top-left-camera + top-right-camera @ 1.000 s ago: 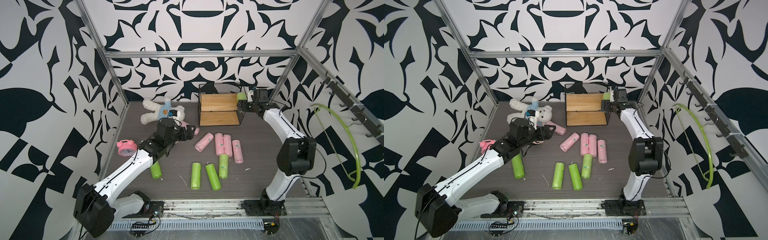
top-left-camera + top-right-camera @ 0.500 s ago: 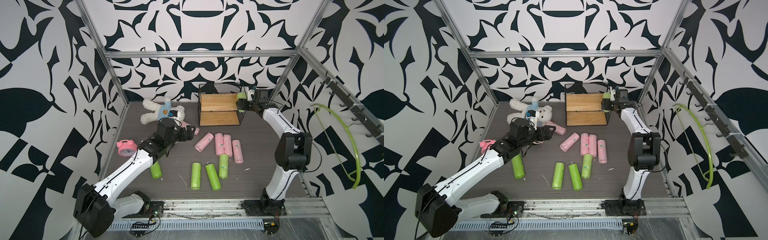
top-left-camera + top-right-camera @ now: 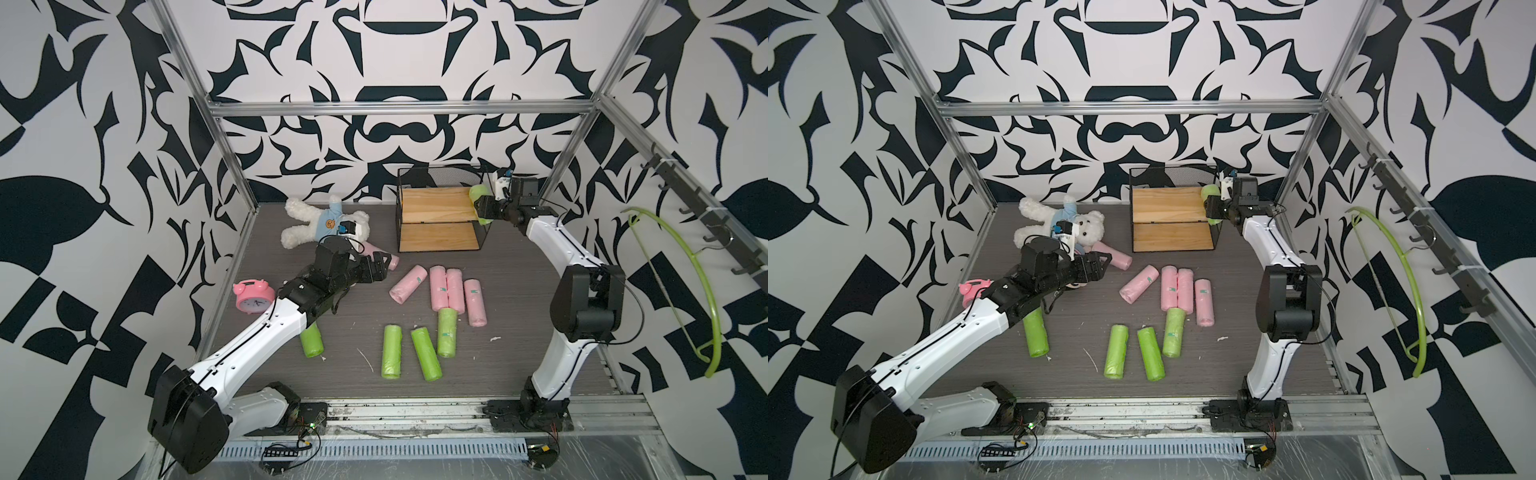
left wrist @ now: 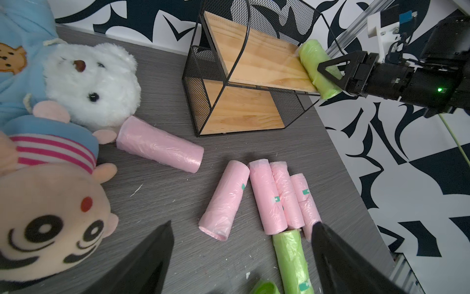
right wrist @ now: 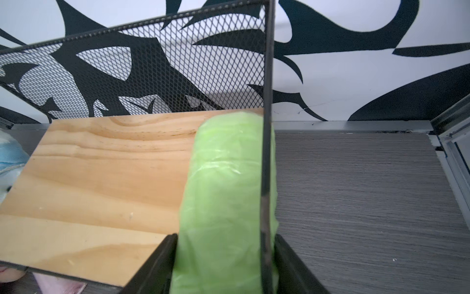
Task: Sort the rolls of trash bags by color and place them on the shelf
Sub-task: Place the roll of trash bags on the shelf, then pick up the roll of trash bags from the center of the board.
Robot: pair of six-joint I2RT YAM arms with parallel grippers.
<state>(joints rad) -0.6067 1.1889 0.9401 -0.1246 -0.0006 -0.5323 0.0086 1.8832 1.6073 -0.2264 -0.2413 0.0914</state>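
Note:
The shelf stands at the back, a black wire rack with two wooden boards. One lime green roll lies at the right end of its upper board, against the wire post. My right gripper is shut on this roll, and the post also stands between the jaws. Several pink rolls and several green rolls lie on the table. Another pink roll lies beside the plush toys. My left gripper hovers open above the table near the pink rolls, holding nothing.
A white teddy bear and a plush doll lie at the back left. A pink alarm clock stands by the left wall. A green hanger hangs on the right wall's hooks. One green roll lies partly under my left arm.
My right gripper's jaws have come together from wide open onto the green roll at the shelf's right end. The left arm has stayed still.

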